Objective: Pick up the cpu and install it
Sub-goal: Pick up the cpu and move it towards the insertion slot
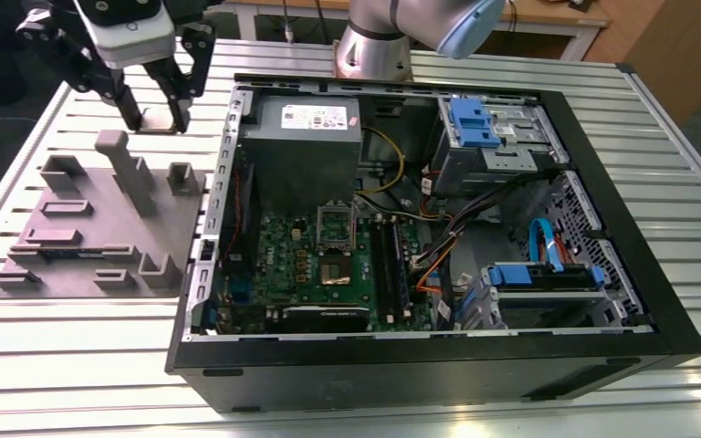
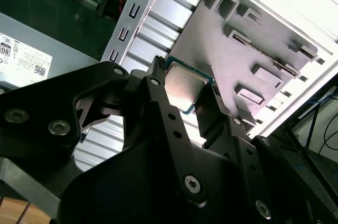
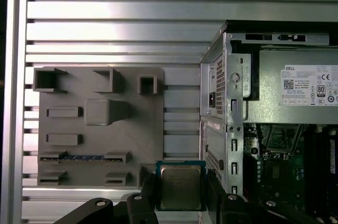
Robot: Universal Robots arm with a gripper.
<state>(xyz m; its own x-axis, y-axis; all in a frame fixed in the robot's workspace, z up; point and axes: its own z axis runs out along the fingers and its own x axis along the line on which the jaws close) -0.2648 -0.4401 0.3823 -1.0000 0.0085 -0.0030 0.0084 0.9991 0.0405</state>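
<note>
Claw (image 3: 181, 191) clamped on the cpu (image 3: 181, 184), gripping its opposite edges, near grey fixture plate (image 3: 105, 139) and open computer case (image 3: 232, 129).

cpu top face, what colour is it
The cpu has a shiny silver metal top with a darker greenish rim, clearest in the first wrist view.

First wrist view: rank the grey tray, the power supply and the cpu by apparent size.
1. grey tray, largest.
2. power supply, partly cut off by the picture's edge.
3. cpu, smallest, even though it is nearest the camera.
</note>
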